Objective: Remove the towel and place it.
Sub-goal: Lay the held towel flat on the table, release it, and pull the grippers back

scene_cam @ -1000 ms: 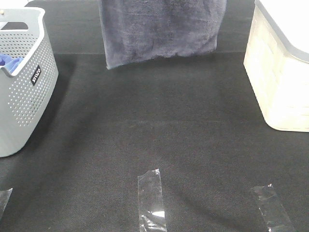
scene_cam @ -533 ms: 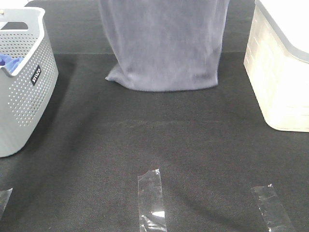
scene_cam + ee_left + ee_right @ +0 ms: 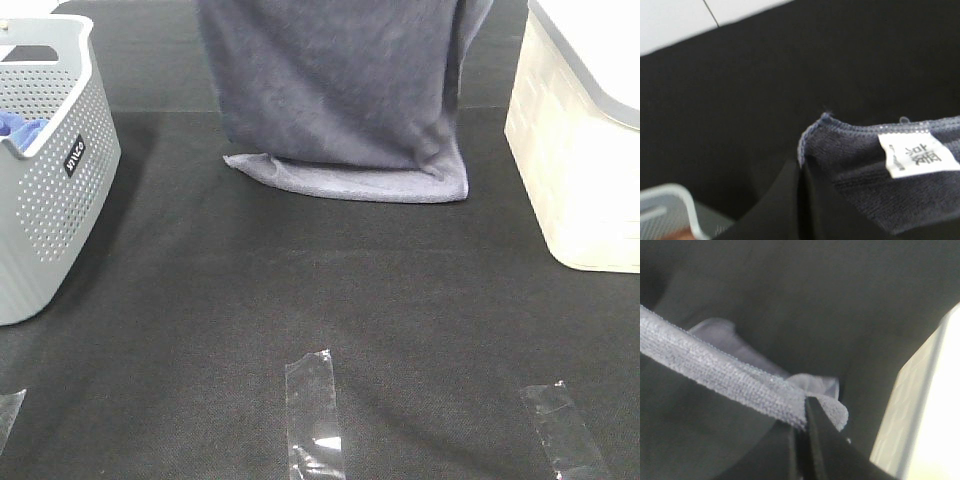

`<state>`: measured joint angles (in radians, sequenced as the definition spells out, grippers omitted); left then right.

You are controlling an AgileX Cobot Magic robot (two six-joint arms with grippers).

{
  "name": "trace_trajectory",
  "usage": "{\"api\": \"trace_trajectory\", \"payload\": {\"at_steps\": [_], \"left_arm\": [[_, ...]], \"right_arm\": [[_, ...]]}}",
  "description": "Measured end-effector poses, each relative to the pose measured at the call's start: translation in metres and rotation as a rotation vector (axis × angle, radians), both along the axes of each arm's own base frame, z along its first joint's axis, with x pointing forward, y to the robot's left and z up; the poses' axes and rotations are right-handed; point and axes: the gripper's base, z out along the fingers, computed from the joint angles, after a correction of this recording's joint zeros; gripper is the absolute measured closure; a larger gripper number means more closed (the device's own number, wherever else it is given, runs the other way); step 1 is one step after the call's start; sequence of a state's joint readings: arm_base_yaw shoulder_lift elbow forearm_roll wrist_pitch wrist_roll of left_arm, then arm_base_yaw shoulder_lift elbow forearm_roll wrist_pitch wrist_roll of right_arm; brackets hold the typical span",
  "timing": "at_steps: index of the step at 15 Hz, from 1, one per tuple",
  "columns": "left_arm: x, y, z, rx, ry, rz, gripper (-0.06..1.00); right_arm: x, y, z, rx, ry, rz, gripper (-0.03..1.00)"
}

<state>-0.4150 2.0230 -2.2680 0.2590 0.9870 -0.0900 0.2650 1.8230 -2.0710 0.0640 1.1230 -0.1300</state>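
The slate-grey towel (image 3: 340, 90) hangs down from above the top edge of the exterior view, and its lower end folds onto the black table as a flat strip. Both grippers are out of that view. In the left wrist view my left gripper (image 3: 801, 185) is shut on a hemmed corner of the towel (image 3: 850, 150) next to a white label (image 3: 915, 155). In the right wrist view my right gripper (image 3: 802, 432) is shut on the towel's hem (image 3: 725, 375), which stretches away taut.
A grey perforated basket (image 3: 45, 180) with a blue cloth (image 3: 20, 128) inside stands at the left. A cream bin with a grey lid (image 3: 580, 150) stands at the right. Clear tape strips (image 3: 315, 410) lie on the black mat near the front.
The towel has come down. One second ago its lower edge hung above the table; now the lower end rests folded on the mat, spread toward the front.
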Motion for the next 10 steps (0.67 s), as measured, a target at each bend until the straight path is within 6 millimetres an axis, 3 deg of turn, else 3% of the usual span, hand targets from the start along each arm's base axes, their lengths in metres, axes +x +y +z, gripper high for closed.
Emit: {"api": "trace_trajectory", "payload": {"at_steps": [3,8,10], "left_arm": [[-0.021,0.008,0.008,0.02,0.118,0.029,0.94],[-0.032,0.009,0.013,-0.028,0.175,0.034,0.94],[-0.043,0.007,0.013,-0.075,0.218,0.004,0.94]], "right_arm": [[-0.008,0.005,-0.004,0.043,0.104,0.029,0.97],[-0.013,0.009,-0.005,0.099,0.131,0.042,0.97],[-0.022,0.008,-0.013,0.11,0.18,0.047,0.97]]}}
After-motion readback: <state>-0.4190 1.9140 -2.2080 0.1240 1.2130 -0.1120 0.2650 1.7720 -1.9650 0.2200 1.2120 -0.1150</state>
